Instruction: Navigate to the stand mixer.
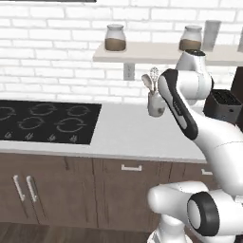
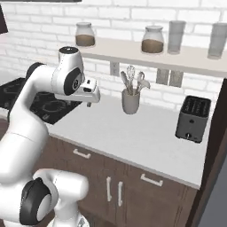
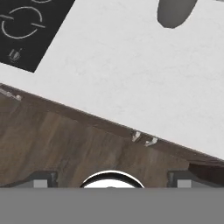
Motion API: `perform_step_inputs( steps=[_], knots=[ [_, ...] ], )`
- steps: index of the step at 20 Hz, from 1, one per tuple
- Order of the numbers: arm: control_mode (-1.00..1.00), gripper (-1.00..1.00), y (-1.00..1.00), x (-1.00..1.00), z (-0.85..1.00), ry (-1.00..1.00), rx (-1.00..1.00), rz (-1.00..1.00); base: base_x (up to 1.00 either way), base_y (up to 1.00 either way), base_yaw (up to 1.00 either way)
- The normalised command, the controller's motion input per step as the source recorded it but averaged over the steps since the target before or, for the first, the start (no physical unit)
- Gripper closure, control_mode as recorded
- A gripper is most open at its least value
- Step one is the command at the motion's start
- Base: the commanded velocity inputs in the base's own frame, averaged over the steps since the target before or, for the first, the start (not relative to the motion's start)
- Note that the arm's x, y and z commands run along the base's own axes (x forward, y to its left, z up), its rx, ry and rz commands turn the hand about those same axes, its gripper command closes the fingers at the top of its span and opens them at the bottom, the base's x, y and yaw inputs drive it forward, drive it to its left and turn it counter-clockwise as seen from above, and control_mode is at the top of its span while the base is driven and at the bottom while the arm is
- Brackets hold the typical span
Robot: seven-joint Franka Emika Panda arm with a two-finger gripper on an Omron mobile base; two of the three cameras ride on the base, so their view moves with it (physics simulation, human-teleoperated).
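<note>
The pale tabletop [image 2: 133, 133] runs wide and bare from the black cooktop [image 1: 47, 121] to the dark toaster [image 2: 193, 119]. A grey utensil crock [image 2: 131, 101] stands near the wall. The fingers [image 3: 111, 183] sit well apart over the floor in front of the tabletop's front edge. The stand mixer's place cannot be told.

White brick wall [image 2: 40, 26] – pale counter [image 2: 133, 133] on dark wood cabinets [image 1: 85, 190] – a shelf [image 2: 133, 55] above.

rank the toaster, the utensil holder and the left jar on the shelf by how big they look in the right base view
1. toaster, clearly largest, though it also sits nearer the camera.
2. utensil holder and left jar: they look about alike, and the jar is farther back, so no ranking.
</note>
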Motion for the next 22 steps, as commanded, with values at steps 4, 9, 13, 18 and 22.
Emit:
perform_step_inputs(
  steps=[4, 9, 13, 18, 22],
  knots=[
    [1.00, -1.00, 0.00, 0.00, 0.00, 0.00, 0.00, 0.00, -0.27, 0.64, 0.71],
    [1.00, -1.00, 0.00, 0.00, 0.00, 0.00, 0.00, 0.00, -0.15, 0.77, 0.71],
    [1.00, -1.00, 0.00, 0.00, 0.00, 0.00, 0.00, 0.00, -0.02, 0.69, 0.76],
    [1.00, -1.00, 0.00, 0.00, 0.00, 0.00, 0.00, 0.00, 0.00, 0.63, 0.78],
    [1.00, -1.00, 0.00, 0.00, 0.00, 0.00, 0.00, 0.00, 0.00, 0.54, 0.79]
  ],
)
